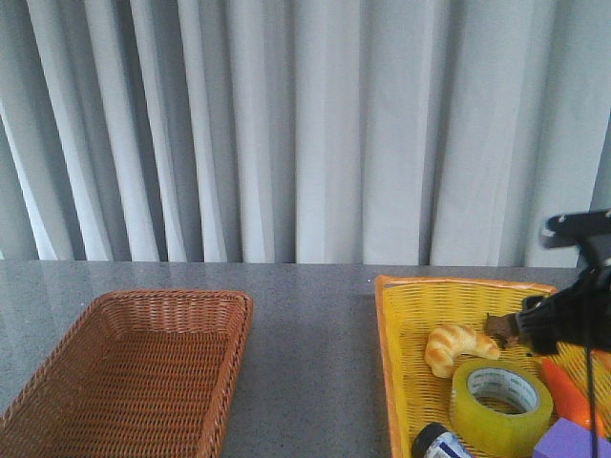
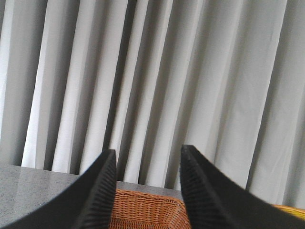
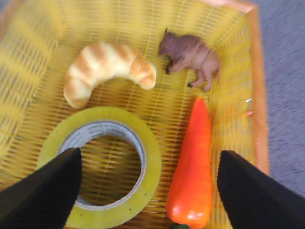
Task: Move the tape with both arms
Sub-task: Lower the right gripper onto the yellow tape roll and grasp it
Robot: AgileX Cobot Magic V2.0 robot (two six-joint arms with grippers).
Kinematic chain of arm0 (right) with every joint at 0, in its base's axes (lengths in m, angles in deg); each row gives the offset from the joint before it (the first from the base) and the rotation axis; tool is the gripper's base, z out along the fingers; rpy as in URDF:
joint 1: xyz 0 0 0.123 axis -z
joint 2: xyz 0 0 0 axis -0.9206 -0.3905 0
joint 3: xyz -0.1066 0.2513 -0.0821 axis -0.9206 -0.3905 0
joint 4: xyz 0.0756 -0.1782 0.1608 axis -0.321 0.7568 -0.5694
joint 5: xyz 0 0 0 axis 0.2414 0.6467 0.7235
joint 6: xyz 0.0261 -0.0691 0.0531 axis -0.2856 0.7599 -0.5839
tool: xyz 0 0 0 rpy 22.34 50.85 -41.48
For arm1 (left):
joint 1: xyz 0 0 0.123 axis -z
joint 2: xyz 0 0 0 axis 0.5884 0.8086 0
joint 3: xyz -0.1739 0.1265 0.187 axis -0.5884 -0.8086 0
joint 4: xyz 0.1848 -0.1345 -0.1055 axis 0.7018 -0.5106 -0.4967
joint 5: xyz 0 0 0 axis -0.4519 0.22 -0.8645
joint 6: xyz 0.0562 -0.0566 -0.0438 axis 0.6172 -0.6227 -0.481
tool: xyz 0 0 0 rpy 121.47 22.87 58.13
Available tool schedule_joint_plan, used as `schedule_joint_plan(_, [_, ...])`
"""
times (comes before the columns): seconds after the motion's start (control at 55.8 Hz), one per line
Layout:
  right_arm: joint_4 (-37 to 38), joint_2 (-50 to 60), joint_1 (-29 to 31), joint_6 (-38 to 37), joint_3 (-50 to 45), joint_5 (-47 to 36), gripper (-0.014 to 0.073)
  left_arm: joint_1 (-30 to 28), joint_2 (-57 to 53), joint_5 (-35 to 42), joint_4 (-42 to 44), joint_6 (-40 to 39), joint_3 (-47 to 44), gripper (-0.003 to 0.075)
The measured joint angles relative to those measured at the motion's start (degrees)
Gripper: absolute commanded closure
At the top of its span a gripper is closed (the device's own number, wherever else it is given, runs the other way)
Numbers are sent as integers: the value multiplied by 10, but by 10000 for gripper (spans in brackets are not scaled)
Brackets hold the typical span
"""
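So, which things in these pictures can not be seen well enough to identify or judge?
- Front view: the dark object with a white label and the purple block are cut off by the bottom edge.
- Front view: the right arm covers most of the brown animal figure; its hand is partly out of frame.
- Right wrist view: blurred, so the print inside the tape is unreadable.

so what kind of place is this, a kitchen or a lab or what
Most likely a staged robot test setup, not a kitchen. A grey table stands before a plain curtain backdrop, and the yellow basket mixes unrelated props: a roll of tape, a croissant and a carrot.
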Motion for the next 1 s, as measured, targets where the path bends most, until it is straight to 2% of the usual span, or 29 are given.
schedule_joint_plan(0.448, [-4, -114, 0, 15, 2, -13, 15, 0, 0, -1, 0, 0, 0, 402])
schedule_joint_plan(0.591, [-4, -136, 0, 23, 2, -18, 63, 0, 0, -2, 0, 0, 0, 402])
schedule_joint_plan(0.735, [-5, -143, 0, 27, 2, -20, 211, 0, 0, -4, 0, 0, 0, 402])
schedule_joint_plan(0.914, [-5, -143, 0, 30, 2, -33, 491, 0, 0, -4, 0, 0, 0, 402])
schedule_joint_plan(1.004, [-5, -143, 1, 30, 2, -38, 603, 0, 0, -5, 0, 0, 0, 402])
